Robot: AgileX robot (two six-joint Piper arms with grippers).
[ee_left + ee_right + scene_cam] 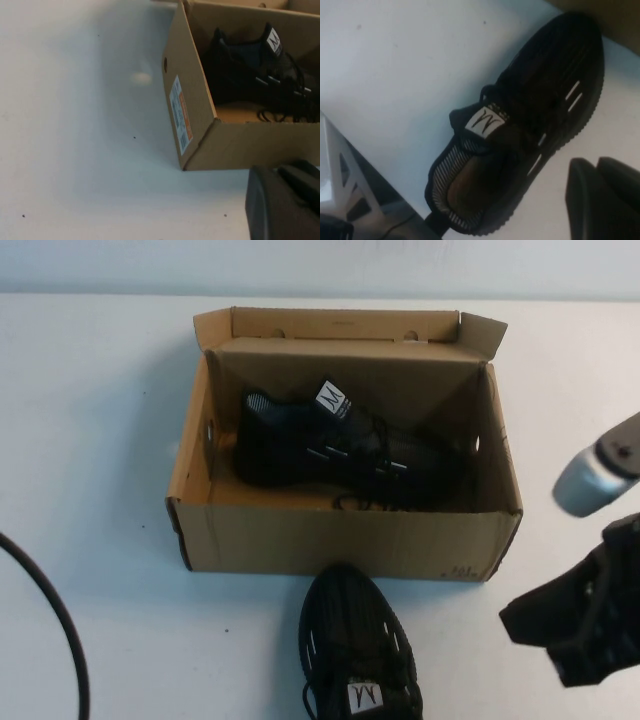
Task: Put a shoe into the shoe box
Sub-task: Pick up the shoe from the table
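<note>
White desk (100,440) surface is filling the scene, pale and mostly bare apart from the box, the shoes and a dark cable (60,620) curving along its left edge. Starting at the right claw (575,625): it is hanging low at the right of the high view, just off the box's near right corner, and whether its fingers are spread or pressed together I cannot tell. Its wrist camera is looking down on the second shoe (358,650), which is lying on the desk just in front of the box wall, toe toward the box. The left claw (285,200) is showing only as a dark edge in its own wrist view, near the box's labelled end; it is shut on nothing. Further out, the shoe box (340,540) is standing open with its lid flap up, and the shoe (340,440) is lying inside it. The placing looks half done; a clean finish is calling for lifting the second shoe in without nudging the box.
</note>
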